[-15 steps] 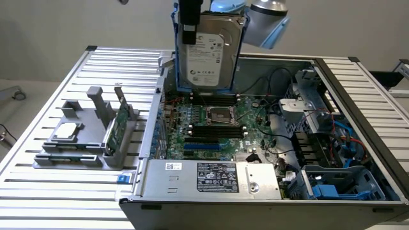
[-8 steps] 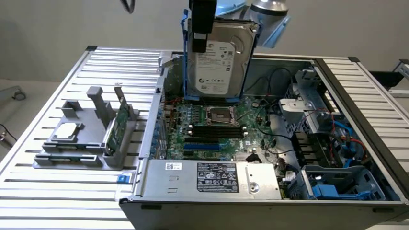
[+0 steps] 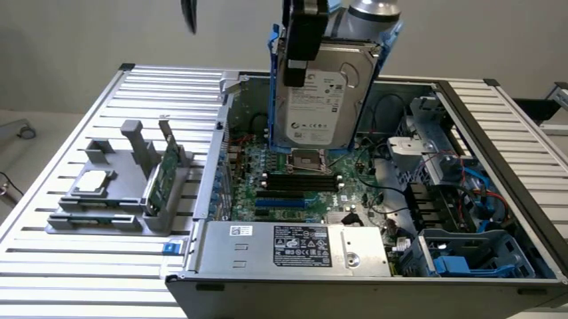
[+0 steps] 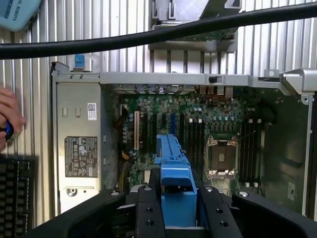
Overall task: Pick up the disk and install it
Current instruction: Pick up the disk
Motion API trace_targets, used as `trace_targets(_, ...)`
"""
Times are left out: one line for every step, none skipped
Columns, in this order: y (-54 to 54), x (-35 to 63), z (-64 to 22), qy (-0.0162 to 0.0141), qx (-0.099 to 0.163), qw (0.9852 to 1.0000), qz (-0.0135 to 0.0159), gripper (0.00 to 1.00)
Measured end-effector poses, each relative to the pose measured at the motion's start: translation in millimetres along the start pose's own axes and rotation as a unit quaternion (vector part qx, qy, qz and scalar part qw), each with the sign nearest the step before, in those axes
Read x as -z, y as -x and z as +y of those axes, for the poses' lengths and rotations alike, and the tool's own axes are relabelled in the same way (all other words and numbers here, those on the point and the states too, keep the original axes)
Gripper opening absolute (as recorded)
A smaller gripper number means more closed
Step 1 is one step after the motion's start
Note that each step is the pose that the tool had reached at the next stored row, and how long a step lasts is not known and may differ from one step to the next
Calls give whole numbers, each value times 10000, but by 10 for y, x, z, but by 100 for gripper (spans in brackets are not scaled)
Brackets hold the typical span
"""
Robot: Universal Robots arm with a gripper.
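Observation:
The disk (image 3: 320, 93), a silver-grey hard drive with a white label and blue carrier rails, hangs upright in the air above the open computer case (image 3: 519, 166), over the motherboard (image 3: 302, 186). My gripper (image 3: 304, 40) holds its upper edge. In the wrist view the disk's blue carrier (image 4: 173, 163) sits between my black fingers (image 4: 148, 210) of the gripper (image 4: 179, 213), with the motherboard (image 4: 198, 124) beyond it.
A blue-railed drive bay (image 3: 470, 256) lies in the case's front corner at the exterior view's right. The power supply (image 3: 293, 246) fills the front. A grey fixture (image 3: 116, 199) holds a chip and a green card. A hand (image 4: 7, 119) and a black cable (image 4: 148, 34) appear in the wrist view.

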State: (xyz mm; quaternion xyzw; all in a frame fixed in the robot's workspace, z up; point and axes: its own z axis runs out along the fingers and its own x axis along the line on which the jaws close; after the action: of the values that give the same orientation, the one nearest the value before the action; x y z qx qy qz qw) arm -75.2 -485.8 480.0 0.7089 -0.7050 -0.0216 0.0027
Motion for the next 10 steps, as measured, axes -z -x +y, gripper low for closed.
trace_targets(-32,1,-22,0,0,10000,0,33)
trace_targets(-65,2,-44,0,0,10000,0,33)
trace_targets(-97,4,-66,0,1,10000,0,33)
trace_targets(-131,5,-88,0,0,10000,0,33)
trace_targets(-163,6,-109,0,0,10000,0,33)
trace_targets(-197,6,-128,0,0,10000,0,33)
trace_targets(-231,7,-146,0,0,10000,0,33)
trace_targets(-265,7,-165,0,0,10000,0,33)
trace_targets(-299,7,-185,0,0,10000,0,33)
trace_targets(-334,8,-205,0,0,10000,0,33)
